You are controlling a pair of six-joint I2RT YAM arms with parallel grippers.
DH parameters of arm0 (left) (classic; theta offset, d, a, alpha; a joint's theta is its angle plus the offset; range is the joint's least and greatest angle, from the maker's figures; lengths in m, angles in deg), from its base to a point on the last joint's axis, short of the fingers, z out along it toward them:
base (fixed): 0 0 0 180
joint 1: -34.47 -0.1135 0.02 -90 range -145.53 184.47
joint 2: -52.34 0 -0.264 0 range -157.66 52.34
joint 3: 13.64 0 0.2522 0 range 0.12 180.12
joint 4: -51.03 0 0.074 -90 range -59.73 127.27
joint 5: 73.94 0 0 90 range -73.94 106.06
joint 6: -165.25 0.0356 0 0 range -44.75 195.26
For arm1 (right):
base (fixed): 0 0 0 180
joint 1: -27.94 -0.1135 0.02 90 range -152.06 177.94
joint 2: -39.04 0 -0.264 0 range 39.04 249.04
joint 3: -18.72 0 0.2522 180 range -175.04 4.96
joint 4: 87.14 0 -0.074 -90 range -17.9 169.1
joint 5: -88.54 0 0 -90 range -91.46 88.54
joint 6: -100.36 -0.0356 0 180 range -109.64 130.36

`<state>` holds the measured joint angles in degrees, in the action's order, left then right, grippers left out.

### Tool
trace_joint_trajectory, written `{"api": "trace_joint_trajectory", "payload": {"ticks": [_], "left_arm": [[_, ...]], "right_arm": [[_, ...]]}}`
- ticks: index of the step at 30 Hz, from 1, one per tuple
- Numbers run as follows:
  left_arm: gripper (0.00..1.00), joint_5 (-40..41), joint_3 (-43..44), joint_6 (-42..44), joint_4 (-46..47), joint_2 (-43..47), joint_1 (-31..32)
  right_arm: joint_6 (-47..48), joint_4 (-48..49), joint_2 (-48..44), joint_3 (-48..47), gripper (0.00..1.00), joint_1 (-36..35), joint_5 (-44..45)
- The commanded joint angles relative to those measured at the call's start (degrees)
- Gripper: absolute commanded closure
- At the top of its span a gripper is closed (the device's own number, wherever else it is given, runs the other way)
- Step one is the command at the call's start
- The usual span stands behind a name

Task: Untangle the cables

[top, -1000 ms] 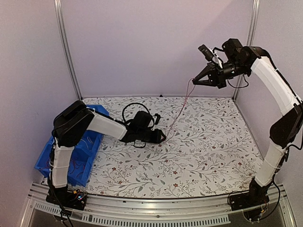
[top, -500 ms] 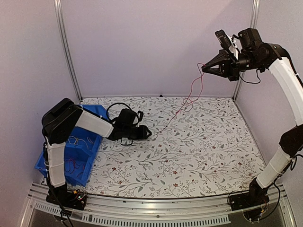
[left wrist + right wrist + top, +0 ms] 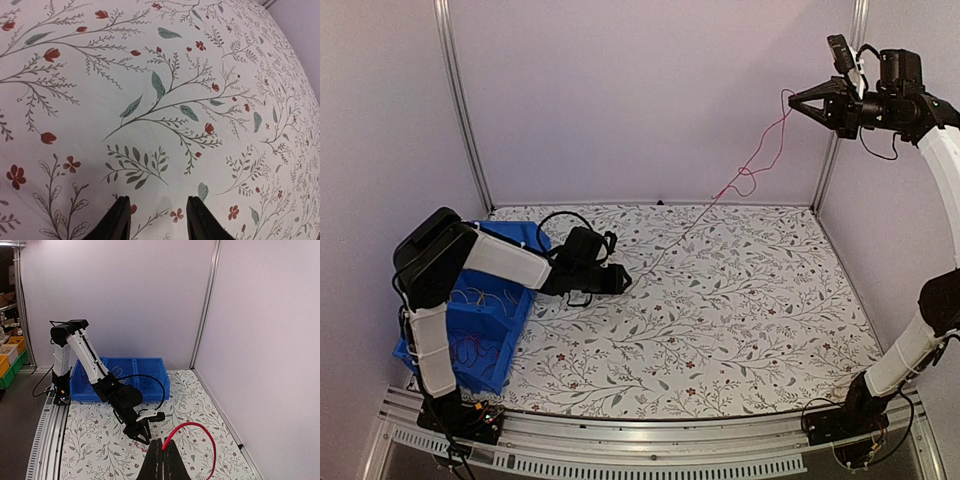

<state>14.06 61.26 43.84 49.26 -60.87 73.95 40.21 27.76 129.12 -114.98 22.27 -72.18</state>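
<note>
Pinching one red cable [image 3: 194, 424] aloft — right pincer [image 3: 794, 100] clenched, left pincer [image 3: 157, 214] parted, empty

Thin red cable [image 3: 196, 424], white tablecloth [image 3: 100, 100] patterned with grey-green leafy sprigs and small red flowers, bright blue bin [image 3: 490, 330], white-and-black arms [image 3: 510, 263], pale lilac walls [image 3: 650, 100], silver frame posts [image 3: 462, 110]

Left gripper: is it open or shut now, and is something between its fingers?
Open. In the left wrist view the left gripper has its two fingers apart, with only the flowered table cover between them.
</note>
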Motion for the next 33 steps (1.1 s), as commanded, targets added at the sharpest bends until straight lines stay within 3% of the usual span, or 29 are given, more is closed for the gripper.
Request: {"api": "trace_joint_trajectory", "payload": {"ticks": [1, 8, 14, 19, 21, 26, 33], "left_arm": [[0.62, 0.8, -1.1, -0.6, -1.8, -1.5, -0.2], [0.6, 1.9, -0.6, 0.9, -2.4, 0.2, 0.7], [0.56, 5.5, -3.7, 7.2, 4.9, 9.4, 4.5], [0.3, 11.2, -2.9, 17.9, 14.0, 15.9, 12.2], [0.25, 9.4, -1.0, 20.4, 16.9, 16.7, 13.9], [0.24, 4.1, 6.4, 27.0, 20.0, 15.2, 17.4], [0.24, 2.7, 21.3, 31.3, 14.8, 5.1, 20.0]], "right_arm": [[-7.0, 7.3, -1.8, -1.0, 1.0, 2.8, -0.8], [-9.8, 14.5, -2.4, 8.2, 1.0, 2.9, 8.7], [-8.8, 16.4, -4.6, 18.7, 1.0, 2.8, 10.4], [-9.8, 18.4, -6.4, 28.2, 1.0, 0.4, 11.3], [-10.4, 19.6, -6.8, 32.0, 1.0, -1.7, 12.4], [-11.7, 22.0, -7.3, 37.6, 1.0, -7.1, 14.3], [-14.6, 23.3, -6.7, 38.6, 1.0, -10.4, 13.2]]}}
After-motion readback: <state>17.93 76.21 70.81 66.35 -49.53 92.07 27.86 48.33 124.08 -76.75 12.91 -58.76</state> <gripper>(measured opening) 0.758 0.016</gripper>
